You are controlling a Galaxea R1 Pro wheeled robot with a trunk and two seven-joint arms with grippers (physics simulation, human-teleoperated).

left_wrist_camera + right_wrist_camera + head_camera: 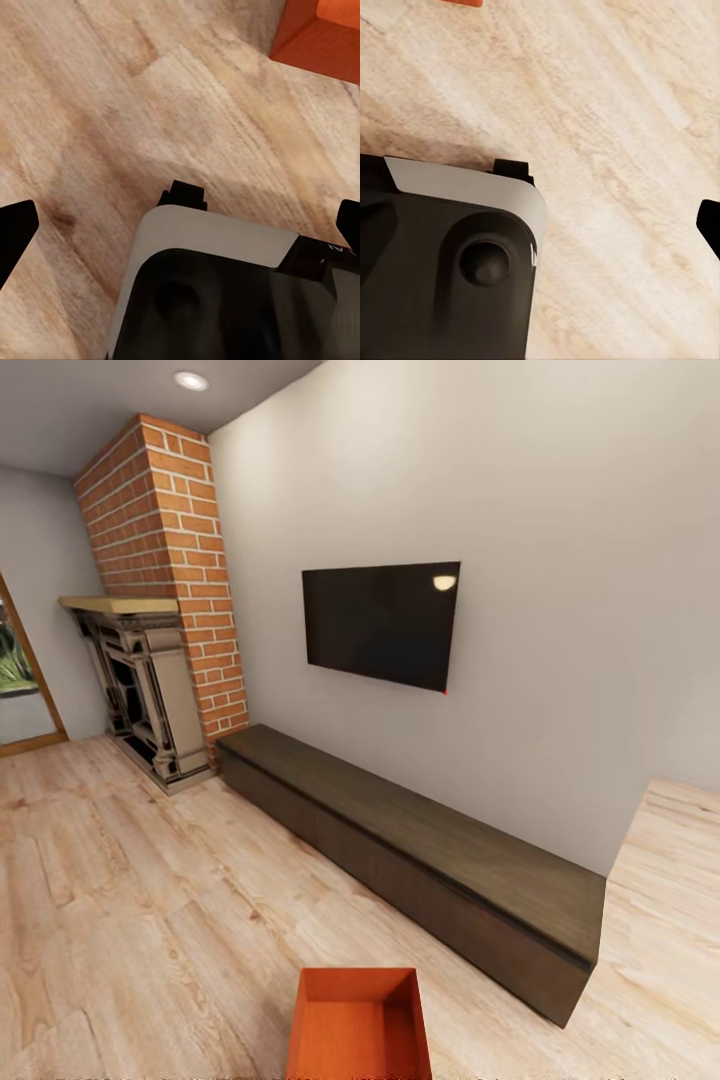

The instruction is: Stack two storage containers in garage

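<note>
One orange-red storage container [360, 1025] stands open-topped on the living room's light wood plank floor [150, 900], at the bottom middle of the head view. A corner of it [319, 37] appears in the left wrist view, well beyond my left gripper [180, 232], whose black fingertips [15, 236] stand wide apart with nothing between them. A sliver of orange [465, 2] edges the right wrist view. My right gripper [540, 225] looks open above bare planks, with one fingertip [709, 225] at the frame edge. The second container, the garage and its concrete floor are out of view.
A long dark low cabinet [420, 850] runs along the white wall under a black TV [382, 622]. A brick fireplace [165, 610] stands at the left, beside a wood-framed glass door [20, 680]. My grey and black base [217, 300] sits below both wrists.
</note>
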